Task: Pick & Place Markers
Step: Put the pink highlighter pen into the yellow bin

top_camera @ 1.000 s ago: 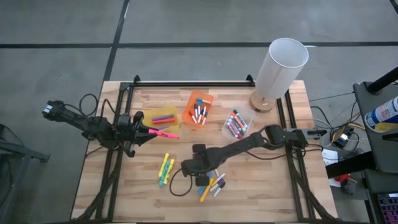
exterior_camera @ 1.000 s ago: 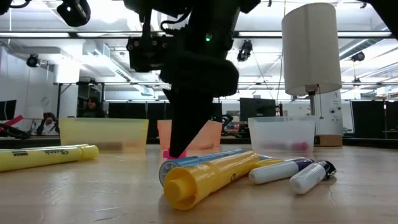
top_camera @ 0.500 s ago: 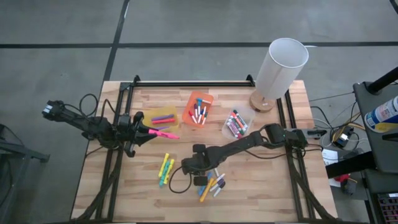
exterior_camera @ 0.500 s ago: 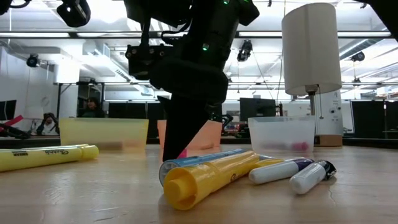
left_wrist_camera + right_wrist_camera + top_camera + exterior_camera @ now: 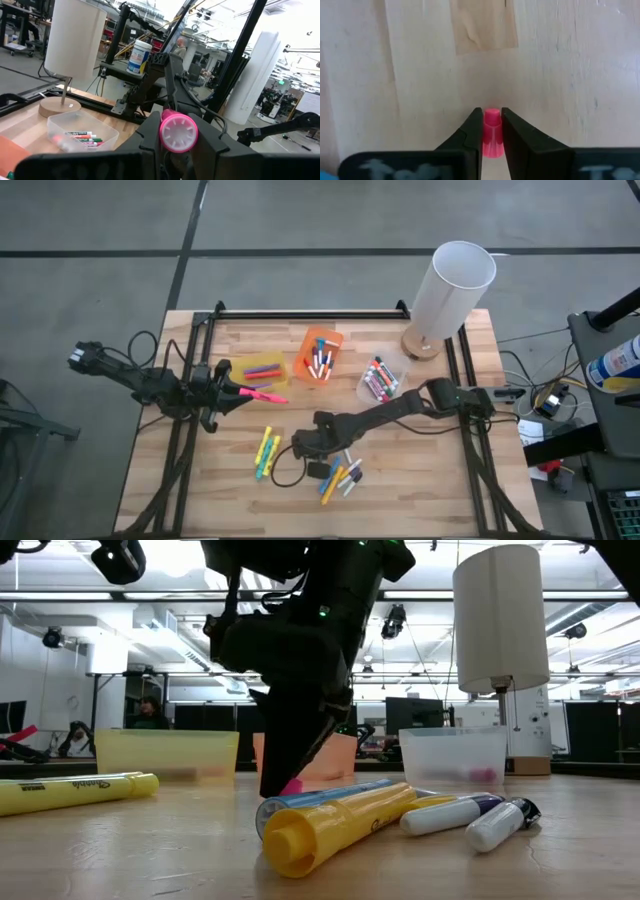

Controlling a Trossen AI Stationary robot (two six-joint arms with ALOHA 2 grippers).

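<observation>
My left gripper is at the table's left, shut on a pink marker that sticks out toward the right, just in front of the yellow bin. My right gripper points down near the table's middle, shut on another pink marker; it shows in the low view too. Yellow and green markers lie flat to its left. A mixed heap of markers lies to its right; in the low view a big yellow one shows nearest. My left gripper pinches the pink marker between its two fingers, and the marker's round end shows ahead of them. The fingers come level from the table's left and lie along the marker. The marker is level and clear of the table. My right gripper pinches the pink marker between its two fingers, and the marker's narrow end sticks out past the fingertips. The fingers come from above, slanting down. The marker's pink tip is just at the tabletop; whether it touches I cannot tell.
An orange bin and a clear bin with markers stand behind the middle. A tall white lamp stands at the far right corner. Black rails frame the table. A cable loop lies by the right gripper.
My right gripper has shifted a little toward the table's left edge and tipped from near upright to slanting, and has just closed on the pink marker. My left arm has kept still.
</observation>
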